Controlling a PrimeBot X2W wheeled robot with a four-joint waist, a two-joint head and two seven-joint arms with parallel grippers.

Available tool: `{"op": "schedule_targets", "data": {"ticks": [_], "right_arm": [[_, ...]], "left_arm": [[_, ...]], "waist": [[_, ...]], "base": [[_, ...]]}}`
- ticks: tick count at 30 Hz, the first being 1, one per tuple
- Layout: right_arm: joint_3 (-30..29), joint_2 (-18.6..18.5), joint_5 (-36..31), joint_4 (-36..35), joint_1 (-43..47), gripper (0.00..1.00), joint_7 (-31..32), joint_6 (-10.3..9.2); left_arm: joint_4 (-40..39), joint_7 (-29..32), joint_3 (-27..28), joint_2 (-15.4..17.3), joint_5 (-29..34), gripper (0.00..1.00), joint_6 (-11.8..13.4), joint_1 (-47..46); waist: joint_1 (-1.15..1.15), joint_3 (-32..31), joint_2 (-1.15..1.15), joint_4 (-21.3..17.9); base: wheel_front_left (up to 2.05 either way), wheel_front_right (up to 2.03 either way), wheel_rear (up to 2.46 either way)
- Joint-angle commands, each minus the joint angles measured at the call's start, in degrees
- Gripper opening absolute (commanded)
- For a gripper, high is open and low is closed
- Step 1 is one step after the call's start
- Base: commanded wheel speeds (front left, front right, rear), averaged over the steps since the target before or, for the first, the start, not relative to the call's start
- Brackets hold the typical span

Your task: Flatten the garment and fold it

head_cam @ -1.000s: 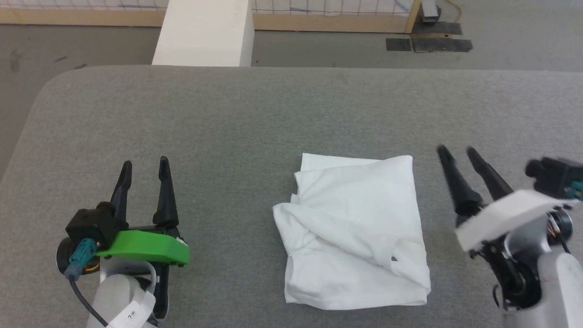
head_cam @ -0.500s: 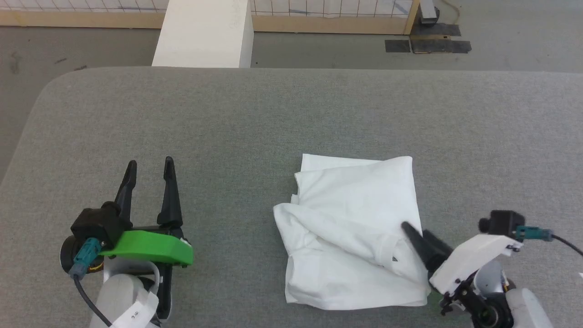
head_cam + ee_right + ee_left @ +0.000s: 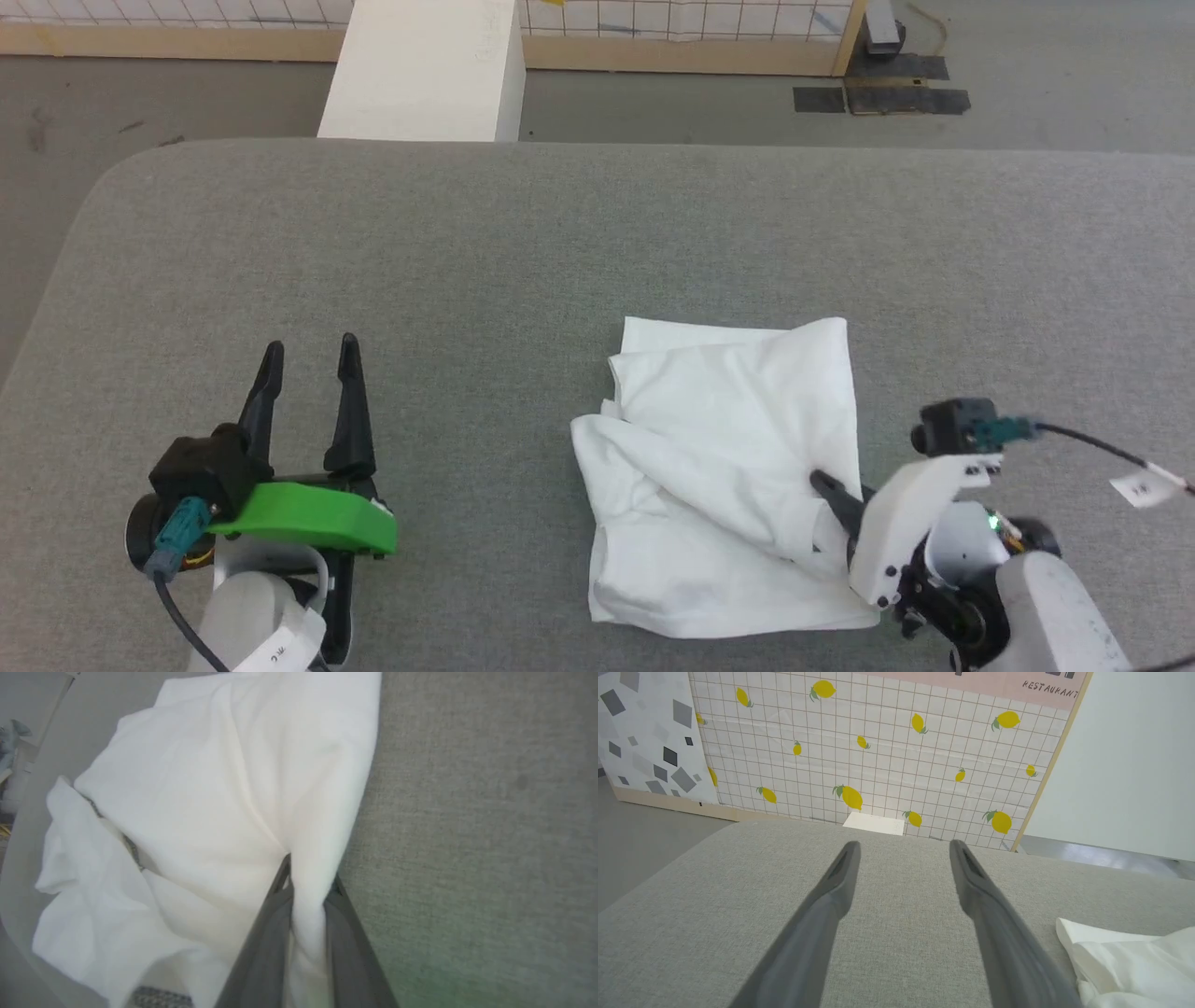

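Well to the left of the garment, our left pincer stands over the grey surface, fingers spread, holding nothing. The garment lies in a loosely folded white heap on the surface. At the garment's right edge, near its lower corner, our right pincer pinches a fold of the cloth.

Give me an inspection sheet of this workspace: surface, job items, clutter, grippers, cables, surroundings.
Surface: grey fabric-covered table, rounded far-left corner.
Job's things: white garment, crumpled, right of centre near the front edge.
Clutter: nothing seen.
Grippers: left gripper open, above the table left of the garment; right gripper shut on a fold at the garment's right side.
Cables: dark cable at the left wrist; tagged cable at the right wrist.
Surroundings: white box beyond the table, lemon-patterned tiled wall, grey floor.
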Motion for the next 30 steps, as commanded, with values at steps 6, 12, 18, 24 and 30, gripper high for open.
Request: {"op": "schedule_targets", "data": {"ticks": [6,12,18,24,30], "right_arm": [[3.35,-7.33,-17.50,-10.46,-2.20,0.00,6.96,-0.13],[5.77,-17.97,-21.80,-14.68,-6.12,0.00,8.81,-0.13],[5.31,-24.42,-22.70,-10.84,-10.34,0.00,4.80,-0.13],[1.14,-26.34,-25.49,-3.00,-15.48,0.00,-1.12,-0.13],[-2.71,-25.98,-30.60,6.14,-22.61,0.00,-7.69,-0.13]], "left_arm": [[-1.43,-0.26,0.46,0.12,1.39,1.00,-0.32,-0.09],[-3.86,-0.26,-0.58,0.65,2.38,1.00,-0.54,-2.09],[-5.15,-0.26,-2.43,2.56,3.17,1.00,-0.73,-5.31],[-5.67,-0.20,-3.76,5.13,3.90,1.00,-0.81,-8.22],[-6.96,1.00,-4.10,7.09,4.15,1.00,-0.82,-10.12]], "waist": [[0.00,2.19,0.00,-4.50],[0.00,6.00,0.00,-10.81],[0.00,10.96,0.00,-17.29],[0.00,15.45,0.00,-21.85],[0.00,18.96,0.00,-23.43]], "base": [[0.00,0.00,0.00],[0.00,0.00,0.00],[0.00,0.00,0.00],[0.00,0.00,0.00],[0.00,0.00,0.00]]}}
